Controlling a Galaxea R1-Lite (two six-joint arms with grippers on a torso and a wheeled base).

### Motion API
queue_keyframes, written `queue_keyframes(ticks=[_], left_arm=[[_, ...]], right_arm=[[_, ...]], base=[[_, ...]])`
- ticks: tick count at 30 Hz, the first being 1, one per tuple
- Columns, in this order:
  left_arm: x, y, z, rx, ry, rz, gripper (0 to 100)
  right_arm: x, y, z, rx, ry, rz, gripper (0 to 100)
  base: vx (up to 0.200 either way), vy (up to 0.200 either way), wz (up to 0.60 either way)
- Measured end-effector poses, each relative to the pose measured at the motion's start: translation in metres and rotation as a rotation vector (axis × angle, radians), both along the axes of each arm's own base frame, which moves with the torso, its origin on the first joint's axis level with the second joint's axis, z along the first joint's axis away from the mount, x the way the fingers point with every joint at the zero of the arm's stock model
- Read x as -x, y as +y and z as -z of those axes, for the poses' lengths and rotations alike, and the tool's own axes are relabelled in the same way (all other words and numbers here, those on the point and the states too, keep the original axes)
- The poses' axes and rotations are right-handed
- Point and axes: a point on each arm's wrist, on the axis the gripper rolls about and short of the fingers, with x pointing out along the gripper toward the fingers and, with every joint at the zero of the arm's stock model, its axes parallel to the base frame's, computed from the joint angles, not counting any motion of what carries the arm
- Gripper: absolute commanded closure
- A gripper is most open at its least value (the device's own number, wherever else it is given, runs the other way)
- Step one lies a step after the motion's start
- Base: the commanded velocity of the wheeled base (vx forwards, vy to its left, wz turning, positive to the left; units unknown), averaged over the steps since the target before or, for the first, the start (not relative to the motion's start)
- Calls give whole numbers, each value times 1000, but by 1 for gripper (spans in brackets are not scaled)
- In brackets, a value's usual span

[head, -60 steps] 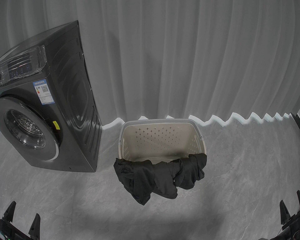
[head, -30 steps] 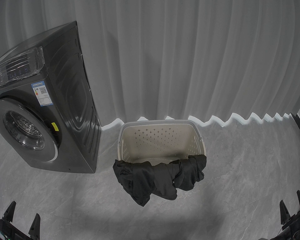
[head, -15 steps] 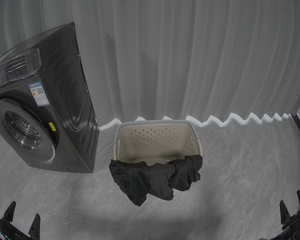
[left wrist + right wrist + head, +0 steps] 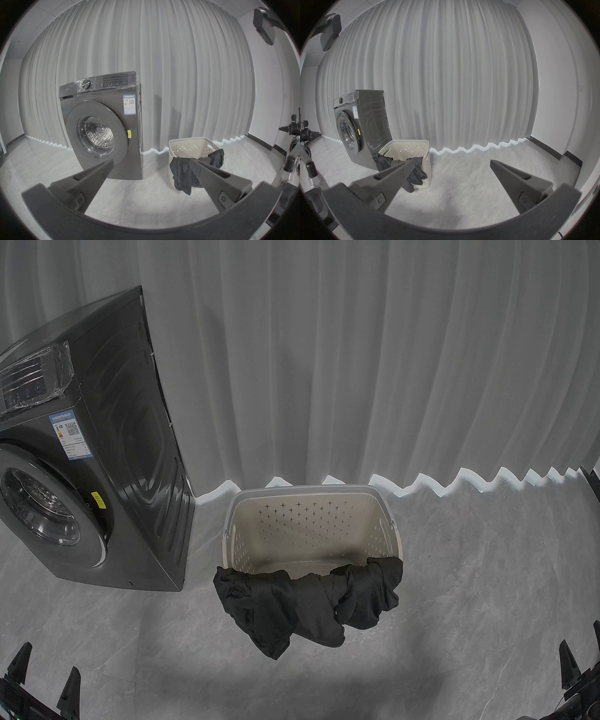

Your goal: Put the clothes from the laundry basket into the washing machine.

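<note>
A cream laundry basket (image 4: 306, 521) stands on the floor straight ahead, near the curtain. Dark clothes (image 4: 300, 605) hang over its near rim and partly down the outside. A dark grey washing machine (image 4: 131, 446) stands to the basket's left, its round door (image 4: 44, 509) looking shut. My left gripper (image 4: 50, 657) is low at the near left, open and holding nothing. My right gripper (image 4: 580, 634) is low at the near right, also open. The left gripper (image 4: 150, 160) faces the washing machine (image 4: 103, 131) and the clothes (image 4: 187, 168). The right gripper (image 4: 452, 162) is well short of the basket (image 4: 407, 150).
A white pleated curtain (image 4: 375, 365) closes off the back. Bare grey marble floor (image 4: 375, 671) lies between me and the basket. A wall with a dark skirting (image 4: 550, 147) bounds the right side.
The head camera has shifted, so the machine and basket sit a little further left in the picture. The clothes hang as before and both grippers stay open in place.
</note>
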Motion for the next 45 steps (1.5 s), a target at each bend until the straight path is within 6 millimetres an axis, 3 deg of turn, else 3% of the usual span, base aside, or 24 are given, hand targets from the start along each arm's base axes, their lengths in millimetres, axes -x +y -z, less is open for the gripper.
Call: queue_keyframes(ticks=[37, 45], left_arm=[[0, 0, 0, 0, 0, 0, 0], [0, 0, 0, 0, 0, 0, 0]], right_arm=[[0, 0, 0, 0, 0, 0, 0], [0, 0, 0, 0, 0, 0, 0]], base=[[59, 0, 0], [200, 0, 0]])
